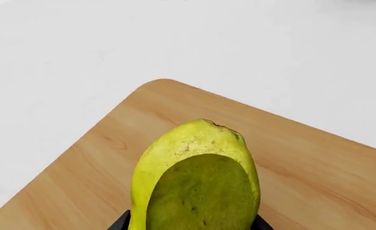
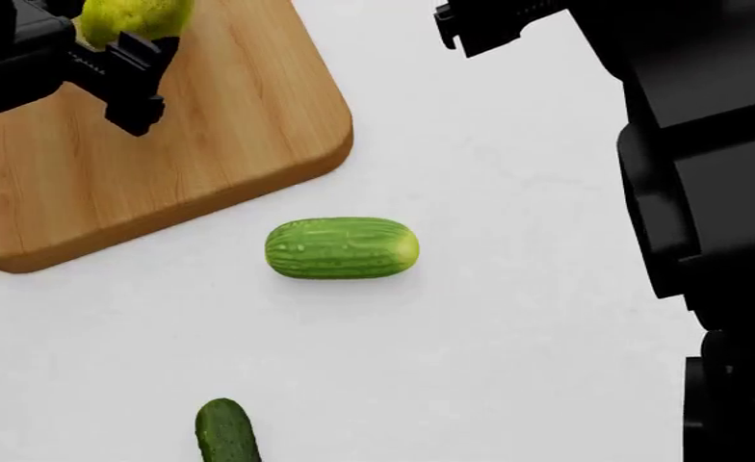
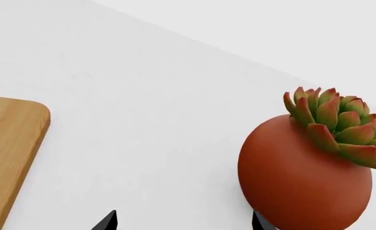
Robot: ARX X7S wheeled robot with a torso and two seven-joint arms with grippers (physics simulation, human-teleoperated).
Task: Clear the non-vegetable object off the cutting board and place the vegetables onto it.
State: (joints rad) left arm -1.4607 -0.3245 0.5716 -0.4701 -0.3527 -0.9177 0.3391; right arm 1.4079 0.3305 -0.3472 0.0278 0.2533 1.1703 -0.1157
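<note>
My left gripper [image 2: 111, 60] is shut on the yellow-green pear [image 2: 131, 19] and holds it over the far left part of the wooden cutting board [image 2: 211, 144]. In the left wrist view the pear [image 1: 197, 182] fills the space between the black fingertips, above the board [image 1: 316, 182]. The plump light-green cucumber [image 2: 342, 248] lies on the white table in front of the board's right corner. The slim dark cucumber [image 2: 227, 433] lies at the near edge of the head view. My right gripper [image 3: 182, 223] is open and empty over the white table at the far right.
A round red pot with a succulent [image 3: 306, 172] stands on the table close beside my right gripper's fingers. A corner of the board [image 3: 9, 143] shows in the right wrist view. My right arm [image 2: 686, 144] fills the right side of the head view.
</note>
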